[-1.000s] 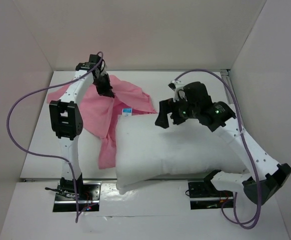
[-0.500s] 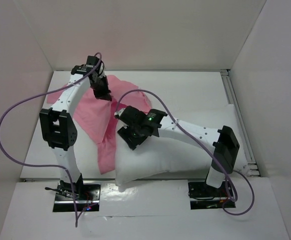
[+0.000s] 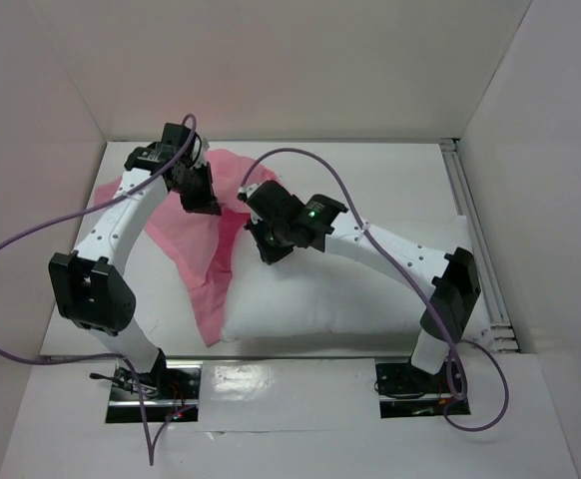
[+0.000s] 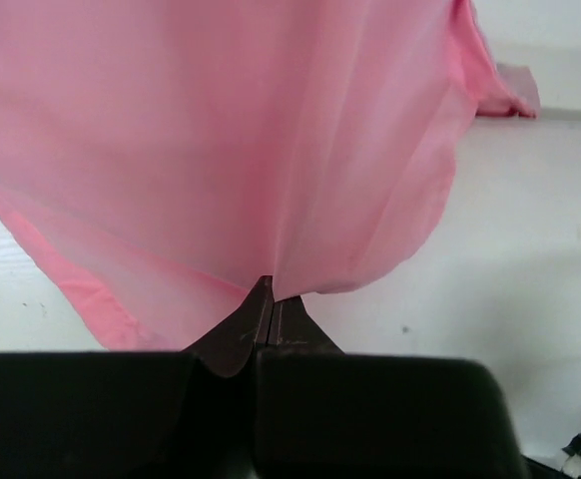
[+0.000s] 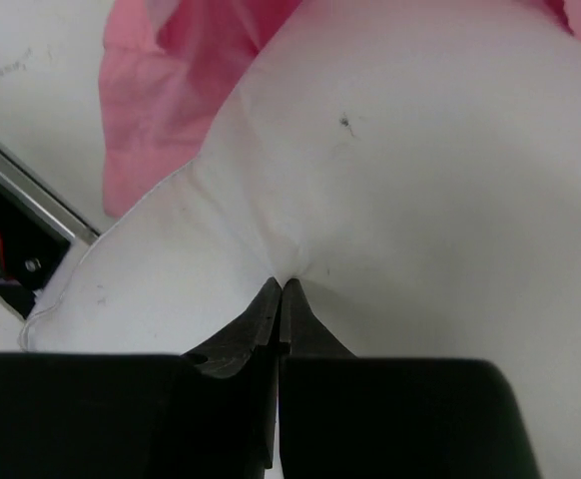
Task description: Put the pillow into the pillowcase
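The white pillow [image 3: 340, 299] lies across the near middle of the table. Its far left corner sits against the pink pillowcase [image 3: 193, 254], which spreads at the back left. My left gripper [image 3: 207, 203] holds a raised fold of the pillowcase; in the left wrist view its jaws [image 4: 268, 289] are shut on pink cloth [image 4: 221, 130] that hangs down from them. My right gripper [image 3: 271, 251] is at the pillow's far left corner. In the right wrist view it [image 5: 281, 286] is shut on a pinched pucker of the pillow's cloth [image 5: 420, 180], with pink fabric [image 5: 161, 100] just beyond.
White walls close in the table at the back and both sides. A metal rail [image 3: 473, 239] runs along the right edge. Purple cables [image 3: 11, 249] loop off both arms. The arm bases' plates [image 3: 151, 384] sit at the near edge; one shows in the right wrist view [image 5: 11, 235].
My right arm swung left above the pillow, came down at its far left corner and shut on the cloth. The left arm leaned left, still holding the pillowcase.
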Robot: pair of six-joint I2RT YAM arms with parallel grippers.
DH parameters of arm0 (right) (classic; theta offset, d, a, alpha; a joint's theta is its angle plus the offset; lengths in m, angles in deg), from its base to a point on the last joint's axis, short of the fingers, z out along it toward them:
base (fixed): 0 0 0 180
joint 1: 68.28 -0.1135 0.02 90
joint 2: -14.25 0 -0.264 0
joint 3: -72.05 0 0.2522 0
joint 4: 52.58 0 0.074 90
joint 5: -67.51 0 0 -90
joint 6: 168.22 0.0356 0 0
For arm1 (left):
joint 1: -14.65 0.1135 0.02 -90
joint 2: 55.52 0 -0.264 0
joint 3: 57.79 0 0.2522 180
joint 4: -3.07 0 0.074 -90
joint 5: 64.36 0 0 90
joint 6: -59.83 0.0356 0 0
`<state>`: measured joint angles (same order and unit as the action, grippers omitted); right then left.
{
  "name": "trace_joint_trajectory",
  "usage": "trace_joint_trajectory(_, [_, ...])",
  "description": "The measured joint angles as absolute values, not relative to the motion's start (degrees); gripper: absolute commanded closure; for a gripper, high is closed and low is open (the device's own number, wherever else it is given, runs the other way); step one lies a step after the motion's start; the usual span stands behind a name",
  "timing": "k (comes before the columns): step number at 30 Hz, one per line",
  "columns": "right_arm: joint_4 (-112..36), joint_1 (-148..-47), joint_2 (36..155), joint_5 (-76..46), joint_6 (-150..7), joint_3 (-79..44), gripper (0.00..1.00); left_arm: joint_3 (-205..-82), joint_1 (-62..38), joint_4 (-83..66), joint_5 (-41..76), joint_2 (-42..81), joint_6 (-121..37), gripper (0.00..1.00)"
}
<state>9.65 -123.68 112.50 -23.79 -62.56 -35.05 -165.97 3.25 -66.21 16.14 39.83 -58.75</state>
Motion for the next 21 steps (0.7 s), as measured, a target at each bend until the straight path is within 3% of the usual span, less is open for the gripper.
trace_joint_trajectory(7, [9.1, -121.1, 117.3, -30.3, -56.1, -43.7, 1.00, -162.8, 1.4, -66.2, 15.4, 37.6, -57.3, 1.00])
trace_joint_trajectory(21, [6.5, -120.4, 116.5, -39.8, -49.1, -44.6, 1.00, -162.9, 1.4, -67.0, 16.4, 35.3, -56.9, 1.00])
